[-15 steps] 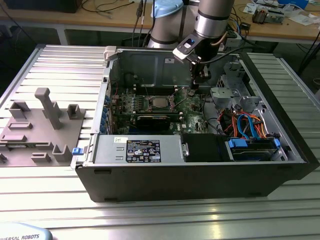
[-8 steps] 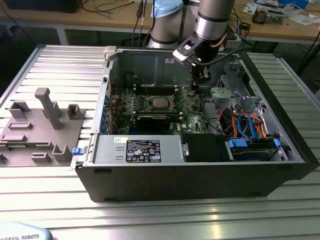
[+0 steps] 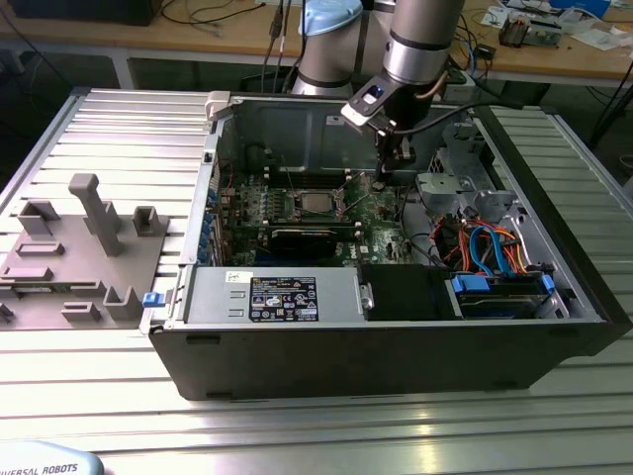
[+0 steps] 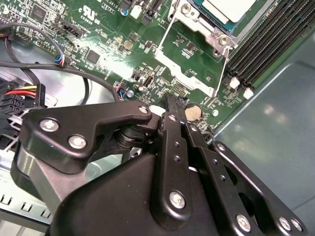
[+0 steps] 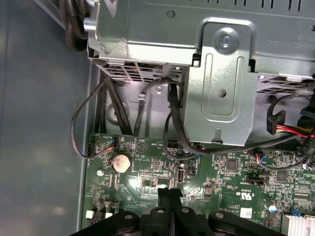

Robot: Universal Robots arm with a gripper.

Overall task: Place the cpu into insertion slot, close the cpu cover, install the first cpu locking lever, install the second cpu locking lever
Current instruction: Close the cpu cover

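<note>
**Jaws clenched over the board, cpu seated in its socket**

The jaws are clenched. In both wrist views the black fingertips [image 5: 165, 195] press together along a thin seam with nothing visible between them. They hang close above the green motherboard [image 5: 221, 179], right beside a round coin cell [image 4: 193, 113]. I cannot tell whether the tips touch the board.

In the exterior view the arm reaches down into the open computer case [image 3: 396, 346], which lies on the ribbed metal desk [image 3: 297, 426]. The jaws are toward the case's far wall, near the cpu [image 3: 316, 204] and on the exterior view's right of it.

The cpu lies flat in the insertion slot [image 3: 293, 204], its silvery-grey top facing up. In the second wrist view the cpu cover [image 4: 197, 22] shows as a silvery frame around the chip. I cannot tell whether it is latched. Thin wire levers [image 4: 163, 42] run from the frame's corners out over the board toward the jaws. Long black memory slots [image 4: 266, 39] run alongside the socket.

Grey fixtures [image 3: 89, 237] sit on the desk at the exterior view's left, right next to the case.
</note>
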